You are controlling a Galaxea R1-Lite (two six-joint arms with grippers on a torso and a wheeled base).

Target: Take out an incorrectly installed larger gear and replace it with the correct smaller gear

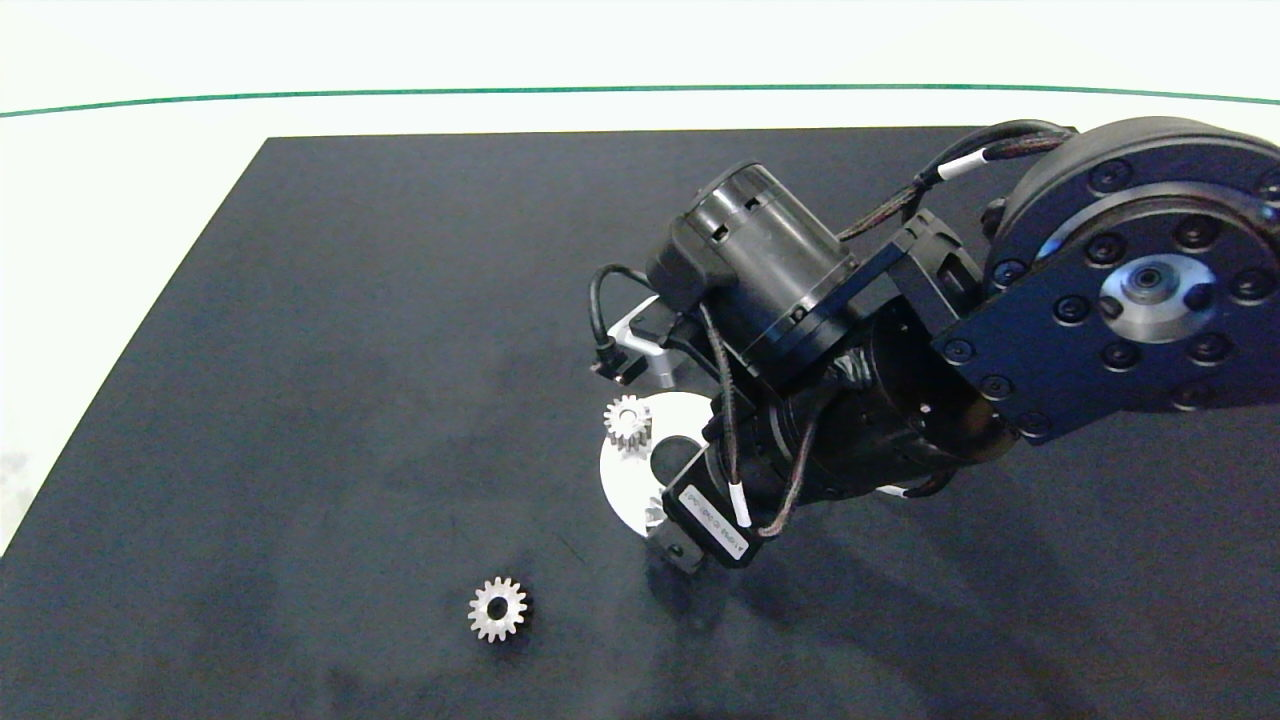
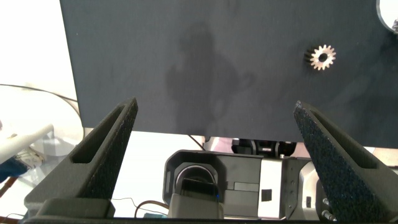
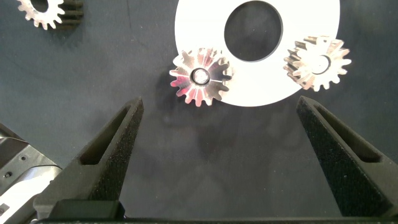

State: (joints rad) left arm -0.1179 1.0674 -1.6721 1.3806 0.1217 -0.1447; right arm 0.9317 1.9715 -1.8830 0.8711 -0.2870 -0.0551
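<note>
On white disc (image 3: 292, 68) rim: larger gear (image 3: 200, 76), shiny, pointed teeth; right pincer (image 3: 221, 155) wide, just short of it.

Larger gear (image 3: 200, 76): polished metal, mirror-bright, radial grooves catching glare. Smaller gear (image 1: 497, 609): duller silver metal, satin finish. A third gear (image 3: 317, 62): metal, pale brushed look. Disc (image 3: 305, 37): smooth white surface, matt, material not determinable. Mat (image 1: 330, 400): black, matt, faintly mottled. Right gripper (image 3: 227, 155) fingers (image 3: 109, 146): dark grey, coarse grainy texture. Right arm (image 1: 1120, 280): black housing, semi-gloss, with braided cable sleeves.
</note>
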